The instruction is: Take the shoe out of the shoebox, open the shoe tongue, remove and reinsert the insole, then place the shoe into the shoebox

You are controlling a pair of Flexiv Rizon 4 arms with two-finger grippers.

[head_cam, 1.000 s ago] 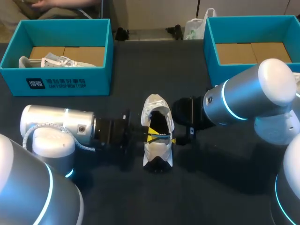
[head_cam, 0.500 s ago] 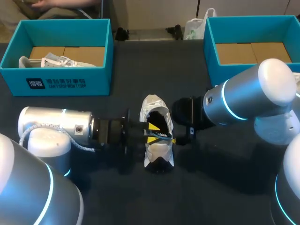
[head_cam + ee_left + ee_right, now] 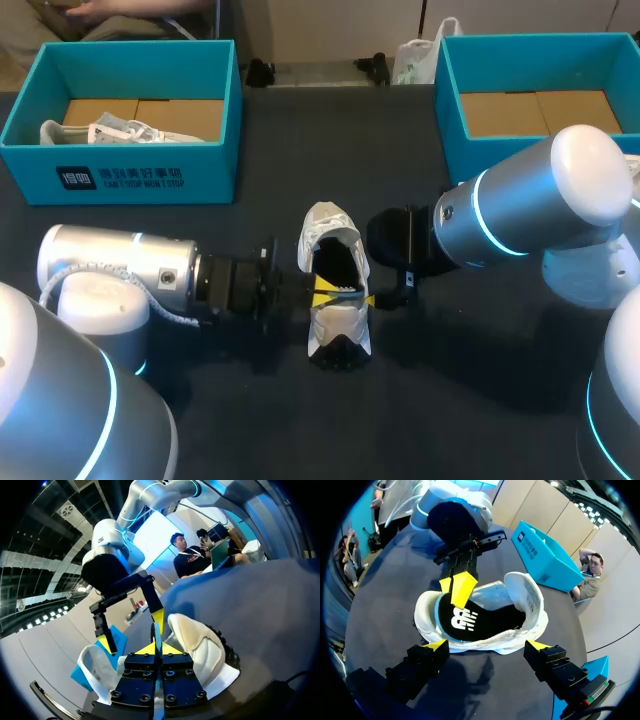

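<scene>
Insole (image 3: 465,622) grab in progress, shoe (image 3: 335,300) out on the table (image 3: 300,420).
Overhead, the left gripper (image 3: 322,293) is sitting in the shoe's opening. Down its wrist, fingers are pinching narrow on a thin edge, the insole by the look of it. Opposite, the right gripper (image 3: 487,646) is standing wide beside the shoe, gripping nothing, so a pull is risking dragging the whole shoe, or that slim pinch slipping.

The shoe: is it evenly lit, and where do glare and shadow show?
Head view: the shoe is bright outside, its opening dark; glare sits on the right arm. Right wrist view: a shadow lies on the table between the shoe and the gripper.
</scene>
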